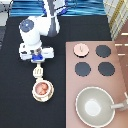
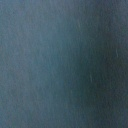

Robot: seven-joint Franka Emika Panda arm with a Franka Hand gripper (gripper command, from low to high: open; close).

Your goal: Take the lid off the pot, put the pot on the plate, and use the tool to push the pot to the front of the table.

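In the exterior view my gripper hangs over the black table at the left, shut on the handle of the cream-white tool. The tool's slotted head points toward the view's bottom and touches the upper edge of the pot and plate. The pink-beige pot, reddish inside, sits on the cream plate just below the tool. The pale-pink lid lies on the stove at its top-left burner. The wrist view holds only a dim blue-grey blur.
The pinkish-brown stove fills the exterior view's right, with three uncovered black burners. A large grey sink basin with a tap sits at its lower part. The robot's white arm reaches in from the top.
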